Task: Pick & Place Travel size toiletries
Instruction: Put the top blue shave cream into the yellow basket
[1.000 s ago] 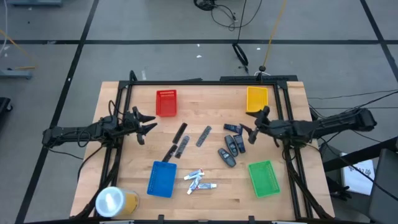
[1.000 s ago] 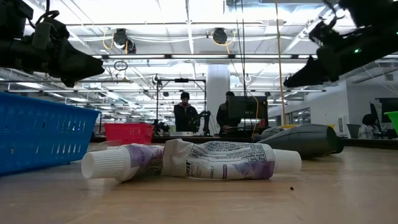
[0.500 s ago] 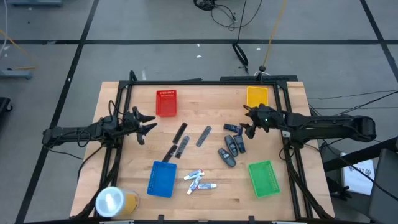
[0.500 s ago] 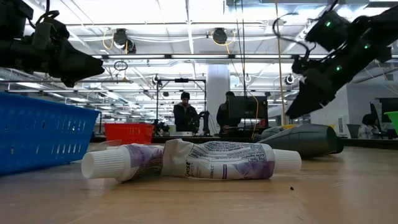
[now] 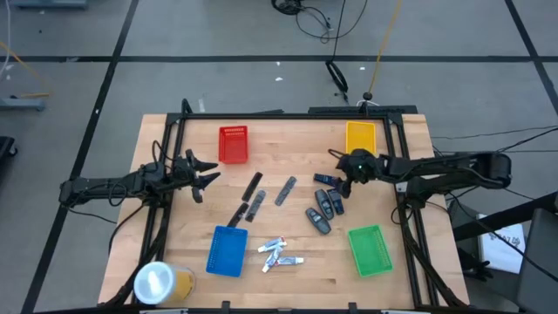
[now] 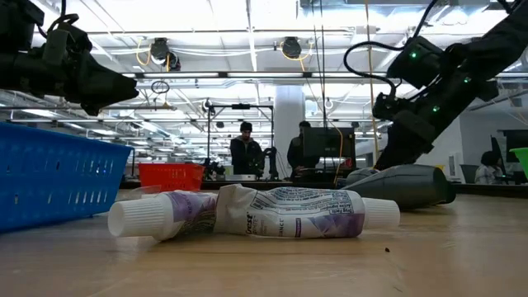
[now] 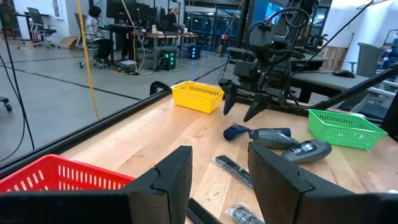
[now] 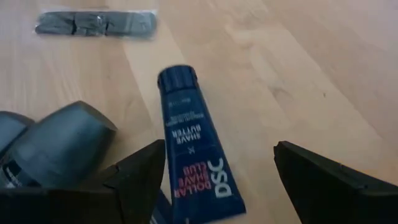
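Note:
My right gripper (image 8: 219, 148) is open and low over a dark-blue tube (image 8: 193, 155) printed "SHAVE BUTTER", one finger on each side of it, apart from it. The tube (image 5: 325, 180) lies flat near the yellow tray. Beside it lie dark oval pieces (image 5: 324, 203). Slim dark-grey sticks (image 5: 254, 186) lie at the table's middle, and small white tubes (image 6: 272, 213) lie near the front edge (image 5: 279, 254). My left gripper (image 5: 205, 174) waits open above the table's left side.
Four trays stand around the items: red (image 5: 233, 144) far left, yellow (image 5: 360, 138) far right, blue (image 5: 227, 250) near left, green (image 5: 370, 249) near right. A yellowish roll (image 5: 161, 283) stands at the near left corner. People stand in the room behind the table (image 6: 247, 153).
My right gripper has moved toward the table's left and come down, tipping its fingers downward, until it stands low over the dark-blue tube. My left arm has kept still. None of the items has moved.

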